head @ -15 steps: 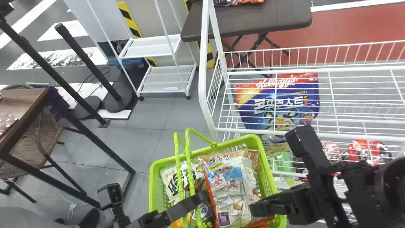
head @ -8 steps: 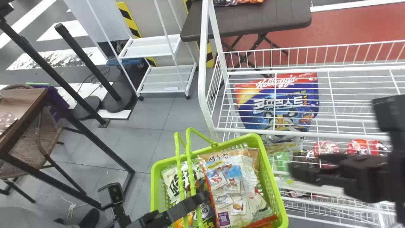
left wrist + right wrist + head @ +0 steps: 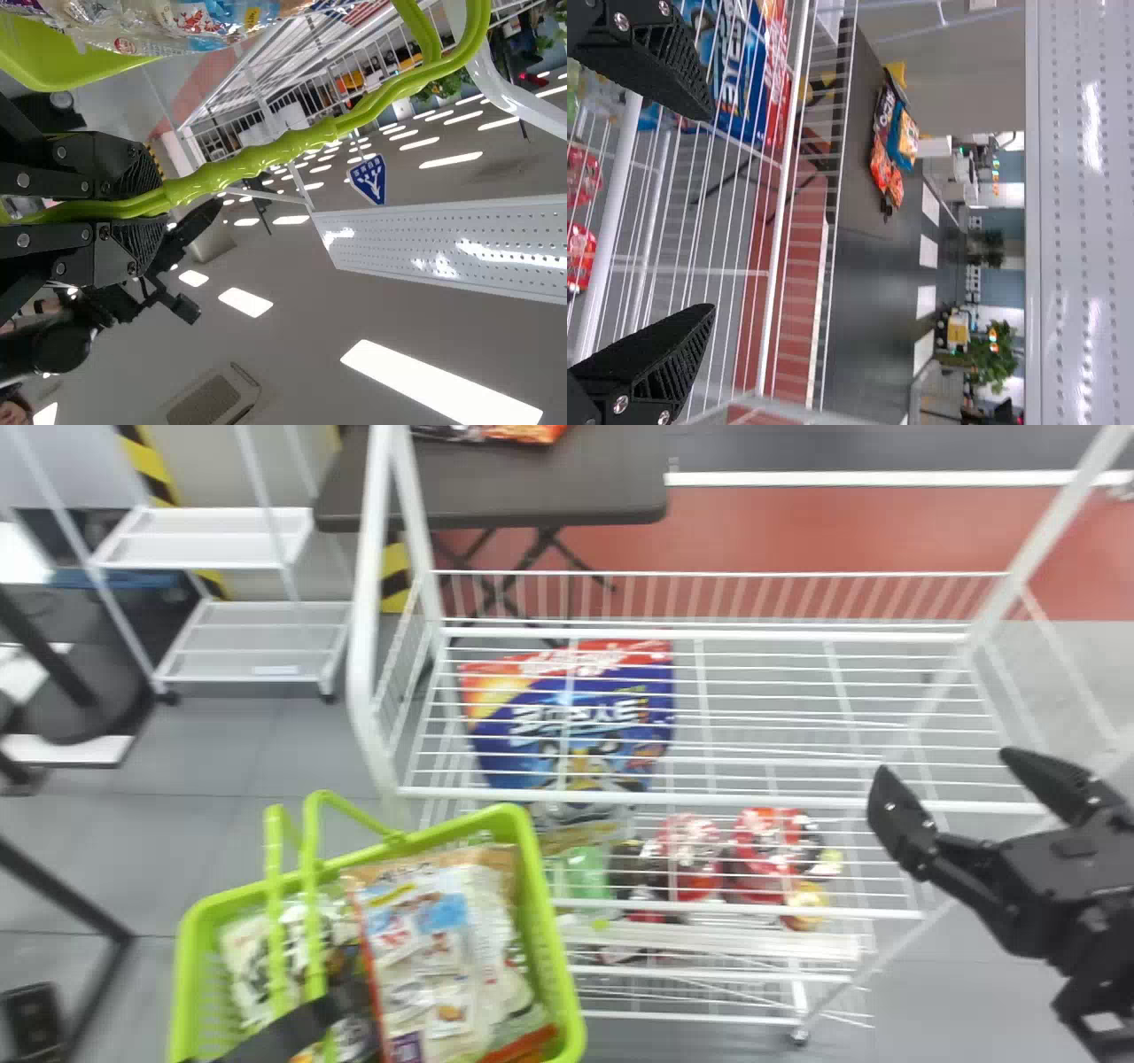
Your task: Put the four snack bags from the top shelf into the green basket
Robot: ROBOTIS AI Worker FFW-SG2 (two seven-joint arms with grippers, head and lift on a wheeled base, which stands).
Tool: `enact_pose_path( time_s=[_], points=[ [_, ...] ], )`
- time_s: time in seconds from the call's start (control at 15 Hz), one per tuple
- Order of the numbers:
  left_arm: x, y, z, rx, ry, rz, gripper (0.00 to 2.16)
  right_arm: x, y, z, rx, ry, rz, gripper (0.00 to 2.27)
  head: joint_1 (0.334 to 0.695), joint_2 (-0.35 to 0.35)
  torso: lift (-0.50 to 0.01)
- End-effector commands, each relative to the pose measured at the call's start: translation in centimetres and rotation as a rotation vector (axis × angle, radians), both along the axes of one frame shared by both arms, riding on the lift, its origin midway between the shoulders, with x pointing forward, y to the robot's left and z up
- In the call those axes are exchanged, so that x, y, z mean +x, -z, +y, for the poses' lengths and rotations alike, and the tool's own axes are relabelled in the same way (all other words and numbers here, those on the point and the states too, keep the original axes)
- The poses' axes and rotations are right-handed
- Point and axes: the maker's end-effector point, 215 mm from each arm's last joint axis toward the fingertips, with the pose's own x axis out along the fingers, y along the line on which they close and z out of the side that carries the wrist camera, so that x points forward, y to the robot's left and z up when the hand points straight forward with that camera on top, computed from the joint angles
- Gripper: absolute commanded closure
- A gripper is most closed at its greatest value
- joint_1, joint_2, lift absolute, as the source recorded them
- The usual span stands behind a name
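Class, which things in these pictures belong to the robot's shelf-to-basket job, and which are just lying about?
For the job: green basket, snack bags inside it, top shelf, left pincer shut on the basket handle, open right pincer.

Just lying about: red-and-blue bag below the top shelf, red packs, dark table behind, packets on it, white cart.
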Motion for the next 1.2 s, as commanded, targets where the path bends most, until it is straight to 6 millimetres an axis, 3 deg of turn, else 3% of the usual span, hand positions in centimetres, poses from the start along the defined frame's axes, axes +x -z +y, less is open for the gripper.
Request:
enact_pose_path(
  time_s=[0.0, 0.27, 0.47, 1.13],
  points=[
    [-0.2, 0.2, -0.1, 0.004, 0.005, 0.005, 2.15, -0.4, -0.4, -3.0, 0.021, 0.028, -0.058, 0.04, 0.695, -0.065, 0.0],
    [-0.4, 0.5, 0.0, 0.008, 0.005, 0.015, 2.15, -0.4, -0.6, -4.1, 0.023, 0.012, -0.1, 0.04, 0.695, -0.157, 0.0],
    [-0.4, 0.7, 0.1, 0.014, 0.004, 0.02, 2.15, -0.2, -0.9, -4.0, 0.016, 0.005, -0.143, 0.04, 0.695, -0.166, 0.0],
    [-1.3, 0.8, 0.0, 0.021, 0.008, 0.031, 2.15, -1.1, 0.8, -3.0, 0.038, -0.013, -0.12, 0.07, 0.695, -0.156, 0.0]
  ],
)
